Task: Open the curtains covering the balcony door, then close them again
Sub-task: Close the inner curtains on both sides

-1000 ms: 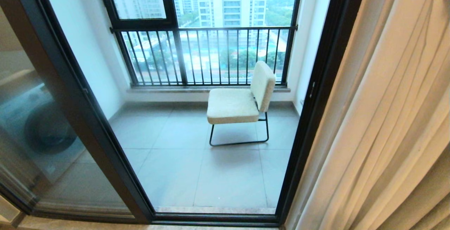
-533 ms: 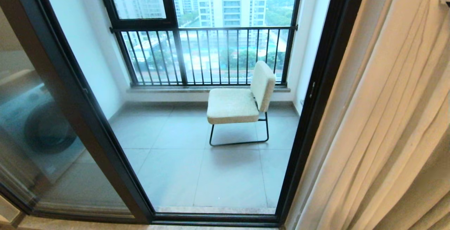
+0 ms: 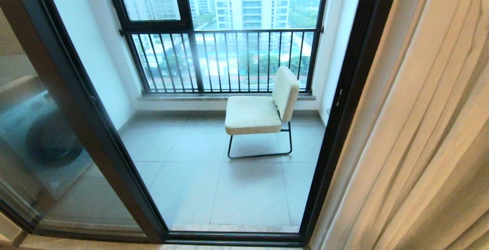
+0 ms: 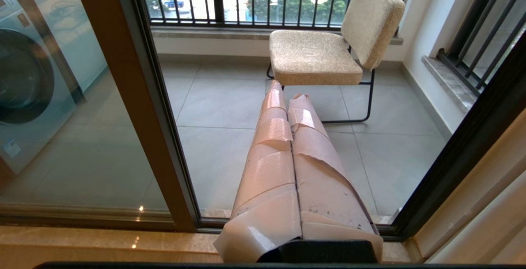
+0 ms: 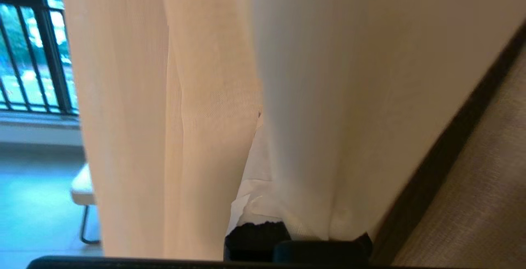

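Head view: tall clear glass balcony door in its dark metal frame point(image 3: 345, 101) stands fully uncovered, with the grey tiled balcony floor point(image 3: 198, 173) and a cream upholstered chair on thin black legs point(image 3: 261, 108) in plain sight behind it. Floor-length pleated pale beige curtains point(image 3: 428, 135) hang bunched at the right edge of the frame, so the opening half of the task looks done

What changed over the last second: the folds in that bunch have shifted slightly and the small pale object that showed at the top right corner of the head view is gone. Door, chair and camera framing are unchanged

Right wrist view: right gripper point(image 5: 263, 178) has just gone from wide apart to clenched, and cloth drapes right over it, thin white sheer on one side and heavier drape on the other. Looks like a pinch on a curtain fold, though the fingers are mostly buried, so how much fabric is caught is unclear

My read: this is the grab for the closing pull, back across the door

Left gripper point(image 4: 289, 108), wrapped in pinkish tape, is parked low in front of the door, fingers pressed together, nothing in them
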